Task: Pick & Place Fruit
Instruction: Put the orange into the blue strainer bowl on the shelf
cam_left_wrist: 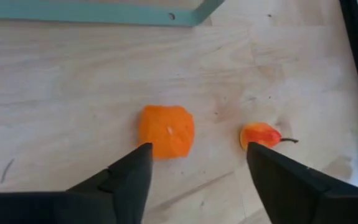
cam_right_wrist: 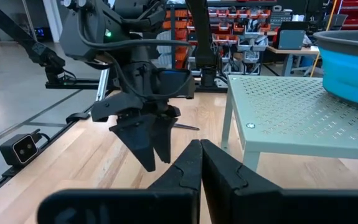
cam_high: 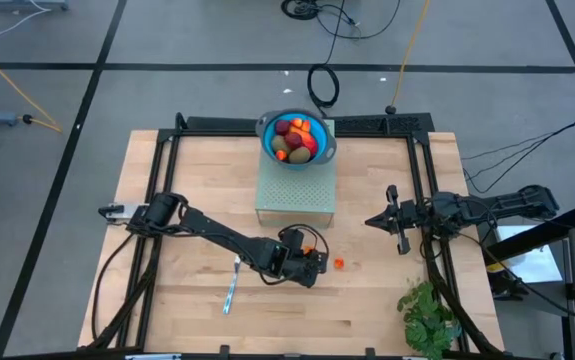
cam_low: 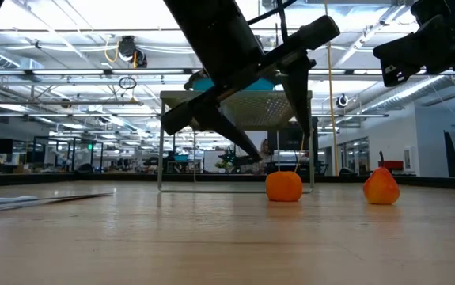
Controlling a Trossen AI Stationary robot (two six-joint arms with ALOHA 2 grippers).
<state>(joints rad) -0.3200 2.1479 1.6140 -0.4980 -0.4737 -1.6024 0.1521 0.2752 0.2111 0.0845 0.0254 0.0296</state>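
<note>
Left gripper (cam_left_wrist: pixel 194 171) wide open, empty, hovers over small orange fruit (cam_left_wrist: pixel 166 131) on desk (cam_left_wrist: pixel 54 93). Best: centre fingers around it, go lower, squeeze gently. Red-orange fruit (cam_left_wrist: pixel 261 135) lies near. Right gripper (cam_right_wrist: pixel 200 158) closed, empty, waits aside.

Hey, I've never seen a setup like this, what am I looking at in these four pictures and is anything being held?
Two robot arms work at a wooden table. One picture looks down from above, one sits at tabletop height, and one rides on each wrist. The left gripper hangs open over a small orange fruit, with a red-orange piece beside it. A blue bowl with more fruit sits on a light green stand. A knife and a plant lie nearby. The right gripper waits shut at the side. Nothing is held.
</note>
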